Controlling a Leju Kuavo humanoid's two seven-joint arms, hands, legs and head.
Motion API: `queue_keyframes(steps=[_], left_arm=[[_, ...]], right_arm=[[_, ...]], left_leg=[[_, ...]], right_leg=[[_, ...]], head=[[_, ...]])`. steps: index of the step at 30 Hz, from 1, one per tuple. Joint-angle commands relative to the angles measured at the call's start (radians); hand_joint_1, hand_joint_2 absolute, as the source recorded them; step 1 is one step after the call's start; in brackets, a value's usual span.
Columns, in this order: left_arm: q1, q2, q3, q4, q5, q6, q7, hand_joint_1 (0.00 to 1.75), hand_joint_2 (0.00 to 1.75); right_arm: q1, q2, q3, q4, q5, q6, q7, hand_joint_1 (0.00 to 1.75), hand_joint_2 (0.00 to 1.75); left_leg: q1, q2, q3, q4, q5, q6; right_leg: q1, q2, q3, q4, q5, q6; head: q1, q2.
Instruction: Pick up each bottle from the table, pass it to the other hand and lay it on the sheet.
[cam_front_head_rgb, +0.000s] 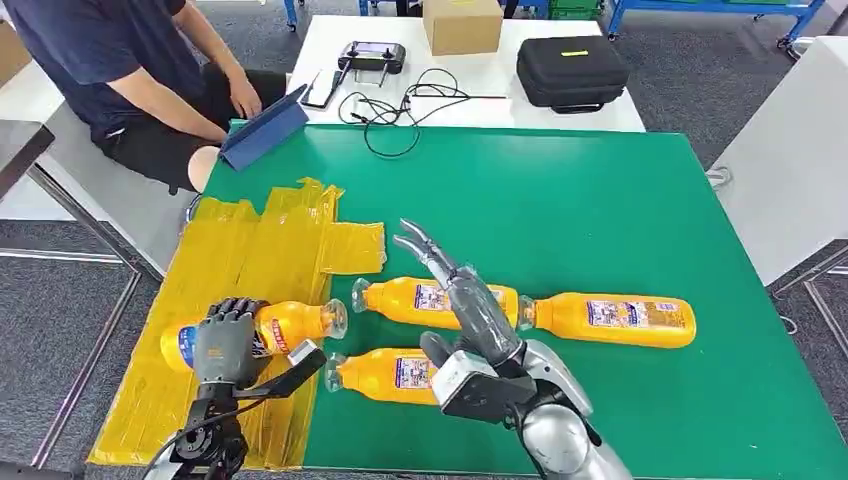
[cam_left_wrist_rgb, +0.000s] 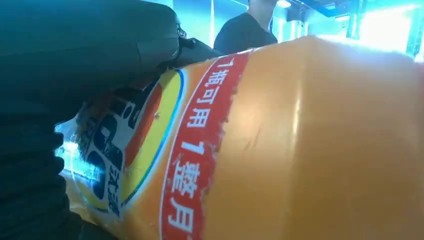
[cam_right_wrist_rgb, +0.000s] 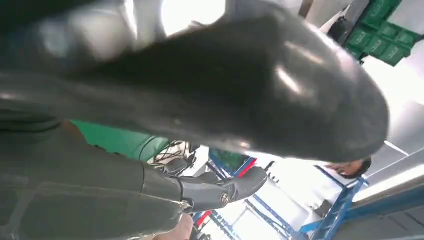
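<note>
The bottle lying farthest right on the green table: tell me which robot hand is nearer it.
Right. The right robot hand hovers open just beside that bottle; the left robot hand grips another bottle over the yellow sheet.

Likely lab: blue racks (cam_front_head_rgb: 700, 8), green crates (cam_right_wrist_rgb: 382, 42).

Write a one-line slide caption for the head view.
Left hand grips an orange bottle over the yellow sheet; right hand open above three more on the green table.
</note>
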Motion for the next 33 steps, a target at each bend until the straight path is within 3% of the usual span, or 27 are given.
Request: queue_keyframes(steps=[1,4,5,6,10,22,31,33], left_arm=[[0.016,-0.001,-0.023,-0.037,0.028,-0.031,0.018,1.75,1.75],[0.034,0.007,-0.054,-0.088,0.056,-0.077,0.02,1.75,1.75],[0.028,0.015,-0.068,-0.086,0.063,-0.092,0.018,0.26,0.0],[0.015,0.016,-0.068,-0.074,0.084,-0.115,0.03,0.0,0.0],[-0.05,0.03,-0.1,0.003,0.119,-0.104,-0.006,0.0,0.0],[-0.055,0.02,-0.088,-0.047,0.121,-0.07,-0.009,0.0,0.0],[-0.048,0.029,-0.05,-0.072,0.288,0.018,-0.171,0.0,0.0],[-0.023,0.022,-0.018,-0.17,0.523,0.026,-0.327,0.0,0.0]], right_arm=[[-0.1,0.03,0.033,0.154,-0.007,0.018,0.0,0.0,0.0],[-0.133,0.051,0.043,0.199,-0.005,0.026,0.0,0.0,0.0],[-0.141,0.054,0.046,0.203,-0.006,0.031,0.0,0.0,0.0],[-0.146,0.055,0.044,0.199,-0.011,0.036,0.003,0.0,0.0],[-0.139,0.054,0.04,0.167,-0.014,0.055,0.028,0.0,0.0],[-0.16,0.083,0.046,0.243,0.01,0.055,0.042,0.0,0.0],[-0.125,0.026,0.079,0.26,0.071,0.028,0.068,0.0,0.0],[-0.091,-0.009,0.095,0.248,0.104,0.008,0.099,0.0,0.0]], left_leg=[[0.001,0.005,0.005,-0.001,-0.002,-0.003],[0.001,0.005,0.004,-0.001,-0.001,-0.002],[0.001,0.004,0.002,-0.001,-0.001,-0.001],[0.001,0.005,0.004,-0.001,-0.001,-0.002],[0.001,0.001,0.002,-0.001,-0.001,-0.002],[0.001,0.001,0.002,-0.001,0.0,-0.002],[0.002,0.001,0.003,-0.001,-0.001,-0.002],[0.001,0.0,0.003,-0.001,-0.001,-0.002]], right_leg=[[0.001,0.003,0.005,-0.002,-0.001,-0.001],[0.001,0.004,0.003,-0.002,0.0,-0.001],[0.001,0.003,0.001,-0.001,0.0,-0.001],[0.001,0.003,0.003,-0.001,0.0,-0.001],[0.001,0.0,0.002,-0.001,0.0,-0.001],[0.001,0.0,0.002,-0.001,0.0,-0.001],[0.002,-0.001,0.004,-0.002,0.0,-0.001],[0.001,-0.002,0.004,-0.002,-0.001,-0.001]], head=[[0.0,0.0],[0.0,0.0],[0.0,0.0],[0.0,0.0],[0.0,0.0],[0.0,0.0],[0.0,0.0],[0.0,0.0]])
